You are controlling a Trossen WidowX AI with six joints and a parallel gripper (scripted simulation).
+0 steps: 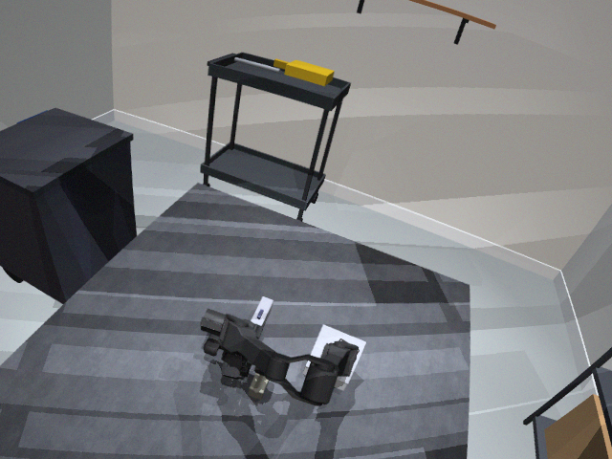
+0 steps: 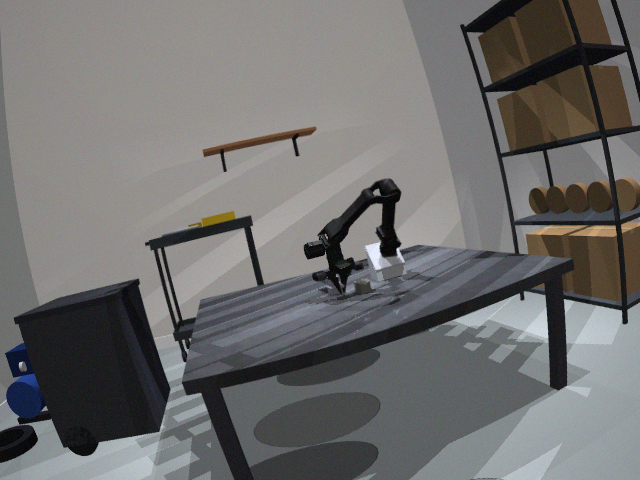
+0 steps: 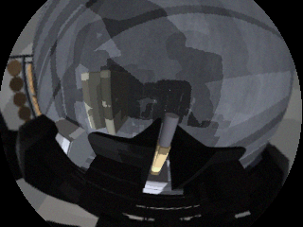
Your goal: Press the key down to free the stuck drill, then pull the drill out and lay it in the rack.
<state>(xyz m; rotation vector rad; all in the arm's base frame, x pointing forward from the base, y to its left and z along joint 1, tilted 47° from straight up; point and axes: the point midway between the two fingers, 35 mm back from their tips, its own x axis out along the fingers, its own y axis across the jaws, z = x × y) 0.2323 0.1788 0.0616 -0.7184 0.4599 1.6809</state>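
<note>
My gripper [image 2: 341, 292] [image 3: 164, 121] is shut on the drill, pointing down low over the table; the arm hides its fingertips in the top view. The drill [image 3: 162, 153] shows in the wrist view as a grey rod with a brass-coloured part, between the fingers. Its brass end meets a white block [image 1: 262, 310] [image 3: 153, 185], partly hidden by the arm and fingers. A small dark blue mark on that block may be the key; I cannot tell. The rack, a beige grooved block [image 1: 257, 385] [image 2: 363, 286] [image 3: 106, 101], stands beside the gripper, towards the arm's base.
The arm's base stands by a tilted white panel [image 1: 321, 340] [image 2: 388, 270] on the striped dark table [image 1: 163, 276] [image 2: 248, 341]. A cart [image 1: 269, 89] with a yellow tool, a dark bin [image 1: 64, 148] and tall shelves [image 2: 563, 144] stand beyond the table.
</note>
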